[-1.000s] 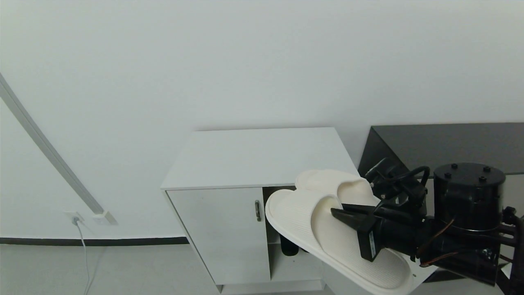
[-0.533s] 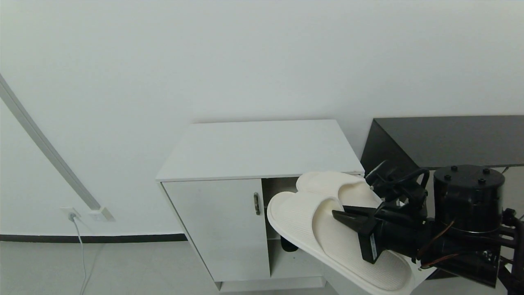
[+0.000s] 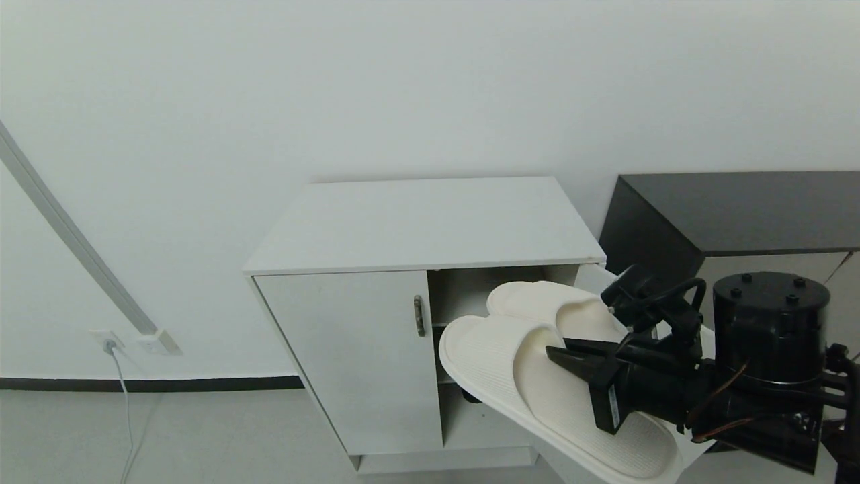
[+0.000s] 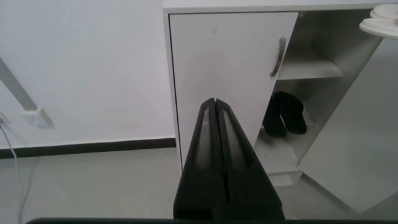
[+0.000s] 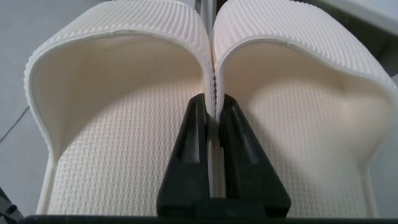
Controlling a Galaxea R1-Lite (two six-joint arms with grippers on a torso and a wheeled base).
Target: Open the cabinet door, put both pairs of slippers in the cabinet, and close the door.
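Gripping the pair of cream ribbed fabric slippers by their touching inner edges just before the white wooden cabinet's open right side, the right hand probably needed a level, toes-first entry clear of the closed left door, while the left hand hung empty, fingers together.

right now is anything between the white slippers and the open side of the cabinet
Nothing visible blocks it. The white slippers, clamped in the right pincer, hang just in front of the open right half of the cabinet. A black pair already occupies the middle level.
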